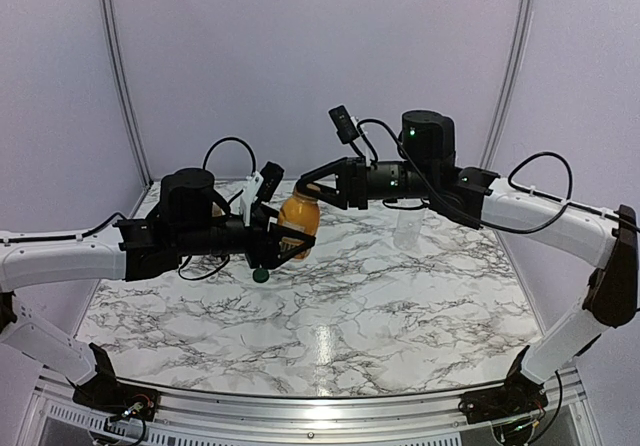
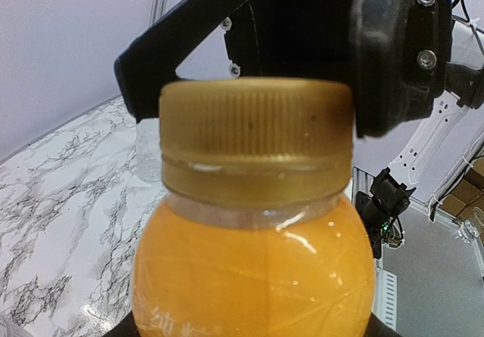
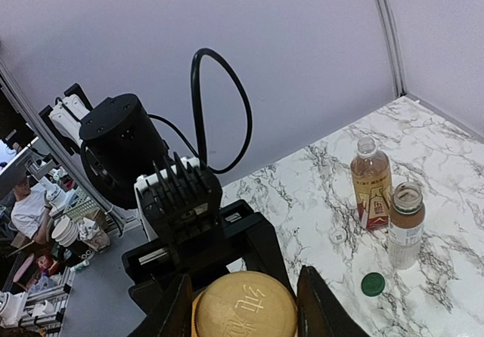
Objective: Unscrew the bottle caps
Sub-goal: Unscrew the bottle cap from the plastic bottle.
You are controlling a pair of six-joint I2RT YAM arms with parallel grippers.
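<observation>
- Left tool [image 1: 288, 243] is clamped round the body of the orange juice bottle [image 1: 298, 218], held roughly upright, apparently off the counter [image 1: 350, 316].
- Right tool [image 1: 314, 188] is at the neck. Its fingers [image 3: 318, 307] are narrowly parted and flank the orange cap [image 3: 246, 305], and the pads have yet to close on it.
- The cap is seated, ring intact beneath it.
- The tea bottle [image 3: 370, 182] and short bottle [image 3: 407, 224] stand open. The green cap [image 3: 372, 284] and white cap [image 3: 338, 236] lie beside them.
- Step in hand, as I judge it: the juice cap is about to be gripped for turning.
- The next move calls for a firm left hold, a right grip on the cap, a wrist twist about the bottle's axis, then a lift.
</observation>
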